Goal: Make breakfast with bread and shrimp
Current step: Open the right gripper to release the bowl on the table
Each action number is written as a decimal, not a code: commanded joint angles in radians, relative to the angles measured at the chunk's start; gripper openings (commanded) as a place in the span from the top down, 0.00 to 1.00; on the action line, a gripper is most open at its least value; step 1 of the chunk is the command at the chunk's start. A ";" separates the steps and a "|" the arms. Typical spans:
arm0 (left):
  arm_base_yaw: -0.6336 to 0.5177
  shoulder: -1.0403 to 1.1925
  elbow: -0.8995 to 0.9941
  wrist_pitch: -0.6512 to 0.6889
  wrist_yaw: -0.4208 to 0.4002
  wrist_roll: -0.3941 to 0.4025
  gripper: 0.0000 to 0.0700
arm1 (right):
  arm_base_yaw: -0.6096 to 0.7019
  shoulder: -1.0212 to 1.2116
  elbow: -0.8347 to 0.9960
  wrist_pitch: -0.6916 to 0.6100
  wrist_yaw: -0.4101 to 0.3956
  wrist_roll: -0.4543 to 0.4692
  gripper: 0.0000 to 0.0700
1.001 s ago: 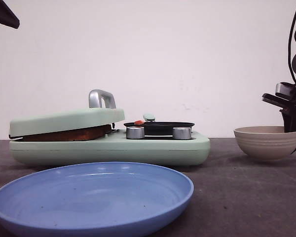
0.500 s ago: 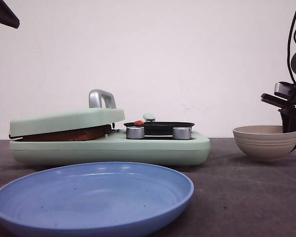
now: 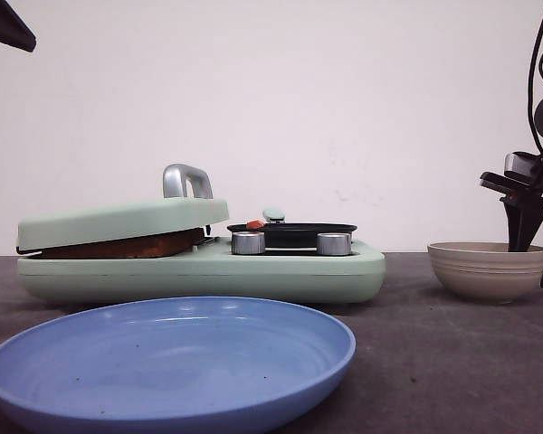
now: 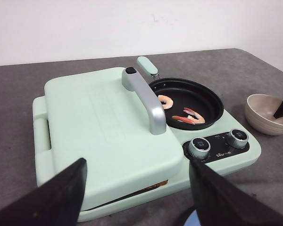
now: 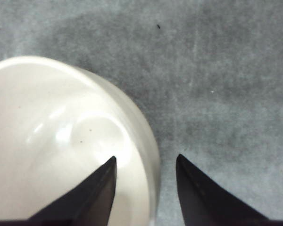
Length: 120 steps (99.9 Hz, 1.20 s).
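The bread shows only as a brown crust edge (image 3: 127,246) under the shut lid (image 3: 118,221) of the mint-green breakfast maker; the crust also peeks out in the left wrist view (image 4: 158,183). Three orange-red shrimp (image 4: 186,117) lie in the maker's black pan (image 4: 188,101); one shows in the front view (image 3: 254,224). My left gripper (image 4: 136,164) is open and empty, high above the lid. My right gripper (image 5: 146,157) is open, its fingers astride the rim of an empty beige bowl (image 5: 52,141), one inside and one outside. In the front view it (image 3: 532,249) is at the far right.
A large blue plate (image 3: 172,362) lies in front of the maker. The beige bowl (image 3: 487,271) stands on the dark table to the maker's right. Two silver knobs (image 4: 199,147) sit on the maker's front panel. A grey handle (image 4: 144,96) stands up from the lid.
The bowl has come down a little and now rests on the table. My right gripper has opened and let go of its rim. The left arm has not moved.
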 commanded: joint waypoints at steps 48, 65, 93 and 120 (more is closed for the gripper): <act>-0.001 0.004 0.003 -0.021 -0.002 -0.037 0.51 | 0.005 -0.325 0.014 0.037 -0.046 -0.009 0.78; -0.001 0.003 0.003 -0.018 -0.002 -0.040 0.79 | 0.093 -0.443 0.014 0.074 -0.084 -0.050 0.99; -0.001 -0.011 0.003 -0.048 -0.001 -0.077 1.00 | 0.304 -0.642 -0.046 0.211 -0.014 -0.123 0.99; -0.001 -0.163 -0.021 -0.045 -0.002 -0.110 1.00 | 0.429 -0.989 -0.526 0.580 0.084 -0.093 0.99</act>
